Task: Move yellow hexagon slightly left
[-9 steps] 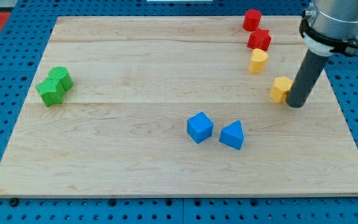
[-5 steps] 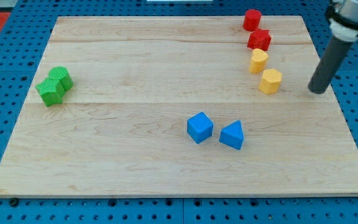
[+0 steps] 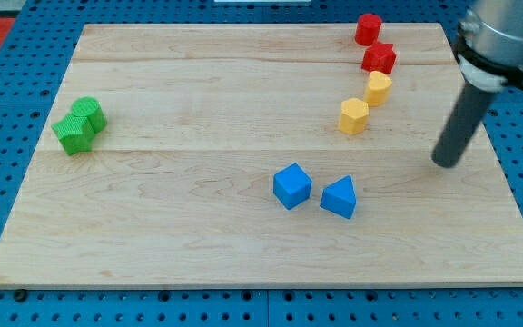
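Rig has no gripper, so nothing opens, closes or grips: the arm ends in a plain dark rod, tip (image 3: 445, 163) down on the wooden board (image 3: 198, 227).

Tip position: at about 4 o'clock from the yellow hexagon (image 3: 353, 116), well apart from it, bare wood between. Tip touches no block.

Yellow hexagon: upper right quarter of the board, just beside the second yellow block (image 3: 378, 88), which sits at its 1 o'clock; whether the two touch cannot be told. Beyond that block, running on toward 12 o'clock, a red block (image 3: 379, 58) and then a red cylinder (image 3: 368, 29) near the top edge.

Elsewhere: blue cube (image 3: 291, 185) and blue wedge-like block (image 3: 339, 197), near each other at about 7 o'clock from the hexagon. Two green blocks (image 3: 79, 125) pressed together far out at 9 o'clock.

Progress, as a judgement: the hexagon lies to the view's left of the red and yellow column, so the small leftward shift looks done or nearly so. With the tip standing off on the right, no push is under way. Any remaining work would be a slight further nudge from the hexagon's 3 o'clock side, if one is wanted at all.
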Controlling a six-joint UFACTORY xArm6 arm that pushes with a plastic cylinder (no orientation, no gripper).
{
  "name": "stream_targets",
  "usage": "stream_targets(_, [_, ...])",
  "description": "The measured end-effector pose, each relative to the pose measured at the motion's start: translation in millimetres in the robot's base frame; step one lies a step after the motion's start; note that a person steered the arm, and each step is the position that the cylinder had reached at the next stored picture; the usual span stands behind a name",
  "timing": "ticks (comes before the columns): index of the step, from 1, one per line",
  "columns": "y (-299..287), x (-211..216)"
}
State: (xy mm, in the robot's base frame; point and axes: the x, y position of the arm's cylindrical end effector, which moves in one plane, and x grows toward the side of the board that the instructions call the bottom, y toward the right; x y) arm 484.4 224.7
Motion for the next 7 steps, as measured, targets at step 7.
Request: stream_targets(7, [-183.3, -93.3])
